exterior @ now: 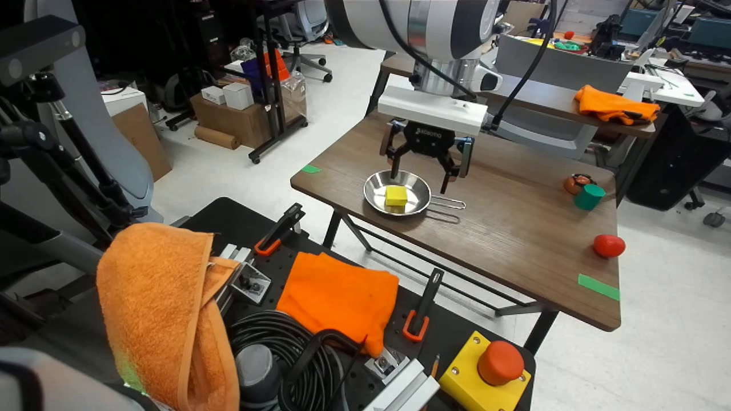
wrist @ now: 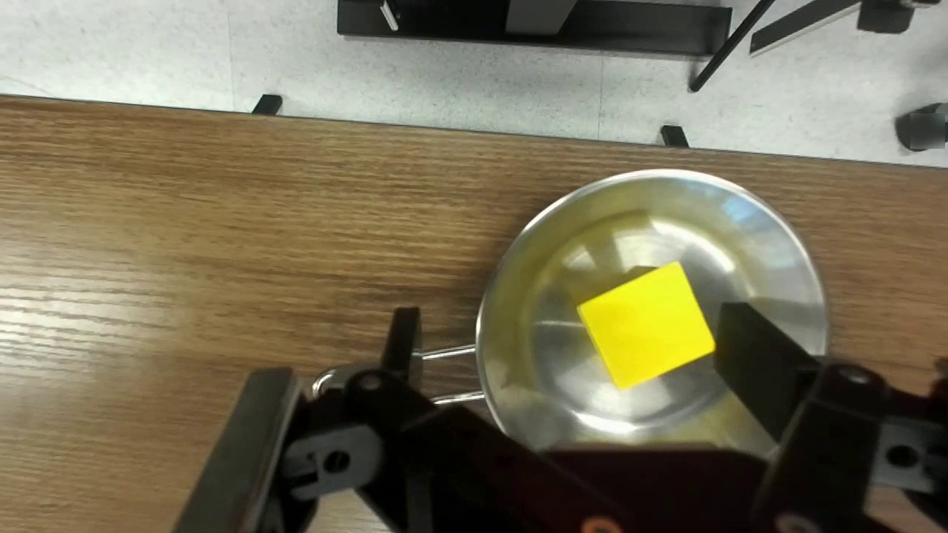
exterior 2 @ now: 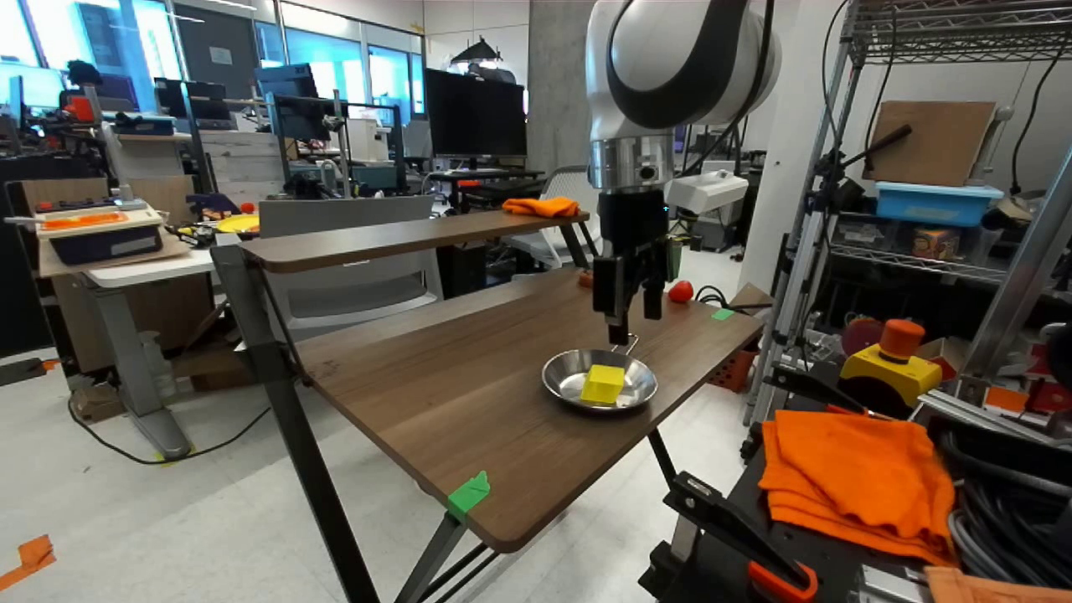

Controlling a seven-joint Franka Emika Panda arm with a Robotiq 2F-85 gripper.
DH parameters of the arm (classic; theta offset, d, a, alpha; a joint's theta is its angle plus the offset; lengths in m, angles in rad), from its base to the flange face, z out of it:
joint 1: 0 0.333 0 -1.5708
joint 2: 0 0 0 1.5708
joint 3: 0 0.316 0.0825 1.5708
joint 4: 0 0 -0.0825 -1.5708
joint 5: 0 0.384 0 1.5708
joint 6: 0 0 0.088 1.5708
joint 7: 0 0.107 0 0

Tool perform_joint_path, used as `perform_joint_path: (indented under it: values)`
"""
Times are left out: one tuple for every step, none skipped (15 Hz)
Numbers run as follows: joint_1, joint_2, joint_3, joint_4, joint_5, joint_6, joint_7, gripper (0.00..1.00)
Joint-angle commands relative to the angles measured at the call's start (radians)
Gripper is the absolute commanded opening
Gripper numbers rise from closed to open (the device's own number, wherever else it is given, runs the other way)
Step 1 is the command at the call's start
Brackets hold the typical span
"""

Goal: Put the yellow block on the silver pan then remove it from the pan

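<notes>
My pincer (exterior: pixel 420 180) hangs spread and empty; the yellow block (wrist: pixel 646 324) sits inside the pan (wrist: pixel 770 248). I expect it light, firm and apt to slide there, so I'd pinch two opposite sides.

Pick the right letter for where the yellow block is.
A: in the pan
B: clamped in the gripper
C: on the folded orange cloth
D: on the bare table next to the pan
A: all three views show the yellow block inside the rim of the pan, while the gripper hangs open with nothing held.
</notes>
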Motion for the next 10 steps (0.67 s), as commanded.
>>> perform_joint_path:
  values:
    - [0.006,-0.009,0.002,0.010,-0.005,-0.025,-0.008,1.00]
    - [0.012,-0.013,-0.002,0.005,-0.017,-0.020,0.000,1.00]
    - [0.030,-0.018,-0.019,-0.001,-0.044,-0.018,0.038,1.00]
    - [0.040,-0.024,-0.025,-0.006,-0.060,-0.013,0.057,1.00]
    - [0.055,-0.033,-0.033,-0.015,-0.088,-0.002,0.081,1.00]
    - [0.066,-0.039,-0.036,-0.017,-0.109,-0.001,0.099,1.00]
    - [0.082,-0.049,-0.041,-0.022,-0.138,0.001,0.119,1.00]
    - [0.091,-0.057,-0.038,-0.025,-0.154,0.004,0.131,1.00]
    - [0.100,-0.063,-0.036,-0.026,-0.170,0.004,0.142,1.00]
    - [0.103,-0.065,-0.029,-0.024,-0.172,0.004,0.144,1.00]
